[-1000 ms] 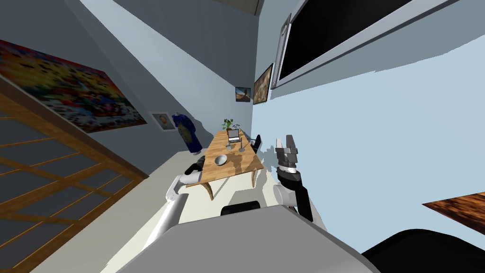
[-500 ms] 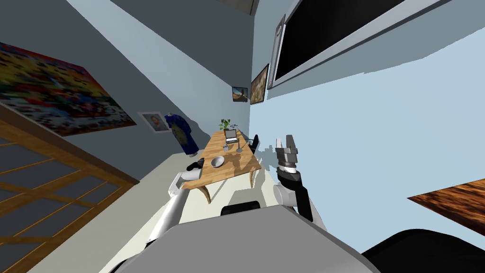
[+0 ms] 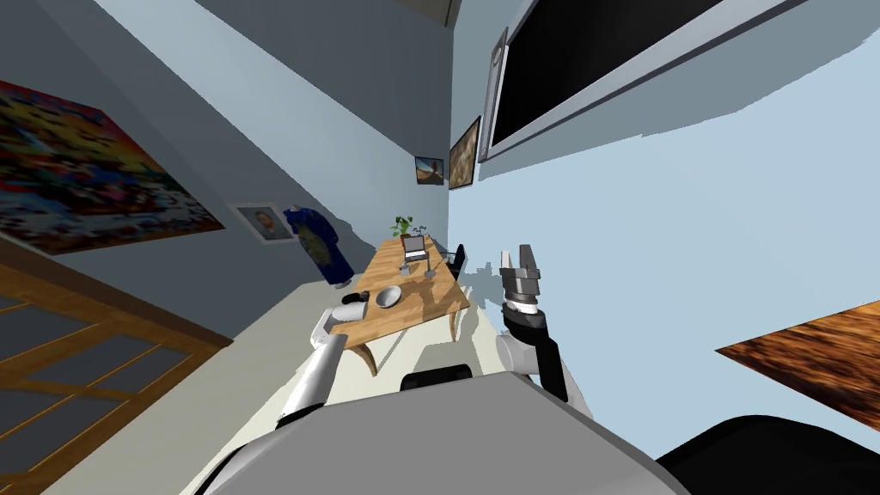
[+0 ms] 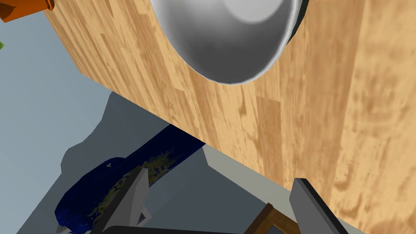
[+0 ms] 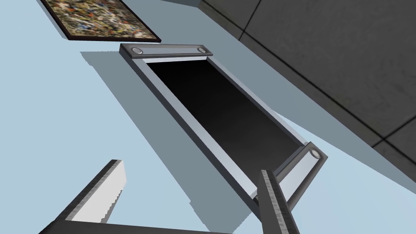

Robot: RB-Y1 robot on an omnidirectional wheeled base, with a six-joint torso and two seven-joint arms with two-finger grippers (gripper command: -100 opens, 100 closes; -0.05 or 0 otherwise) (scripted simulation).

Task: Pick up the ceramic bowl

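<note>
Grey bowl (image 3: 388,296) is sitting mid-frame in the head view, on the wooden table (image 3: 427,302). Left gripper (image 4: 219,176) is hovering beside it, fingers spread and empty. Best to straddle the near rim before closing. Right gripper (image 3: 518,255) is hanging raised, fingers parted.

Wood table (image 3: 427,298), grey bowl (image 3: 388,296) on near end, laptop (image 3: 414,247) & potted plant (image 3: 402,227) at far end
</note>
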